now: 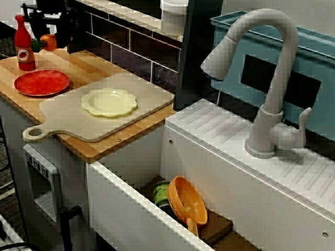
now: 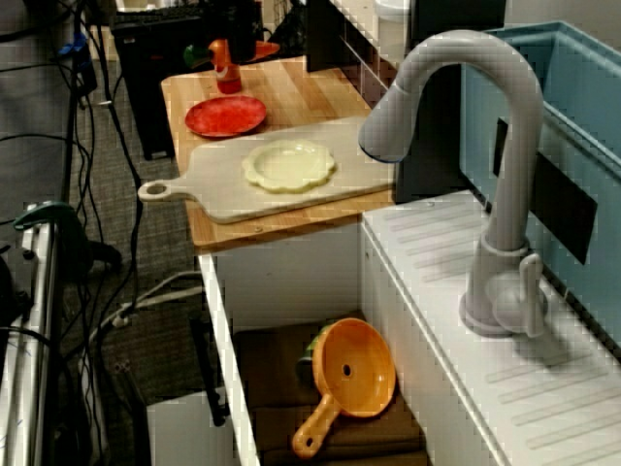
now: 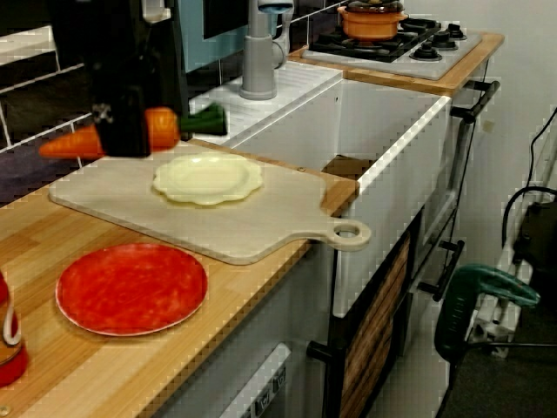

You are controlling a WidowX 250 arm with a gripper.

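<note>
In the view from the counter's end, my black gripper (image 3: 127, 131) is shut on a toy carrot (image 3: 162, 128). The carrot lies level in the air, its orange tip to the left and its green top (image 3: 205, 120) to the right, just in front of the pale cutting board (image 3: 261, 228). A cream scalloped plate (image 3: 208, 178) sits on that board, behind and below the carrot. In the view over the sink, the gripper (image 1: 54, 31) and carrot (image 1: 47, 42) are at the far back of the wooden counter, in front of a red sauce bottle (image 1: 24, 46).
A red plate (image 3: 131, 287) lies on the wooden counter (image 3: 113, 374) beside the board. The sink (image 1: 131, 209) holds an orange strainer (image 1: 187, 201) and a green can (image 1: 162, 194). A grey faucet (image 1: 264, 78) stands behind it. Beyond, a stove carries an orange pot (image 3: 372, 19).
</note>
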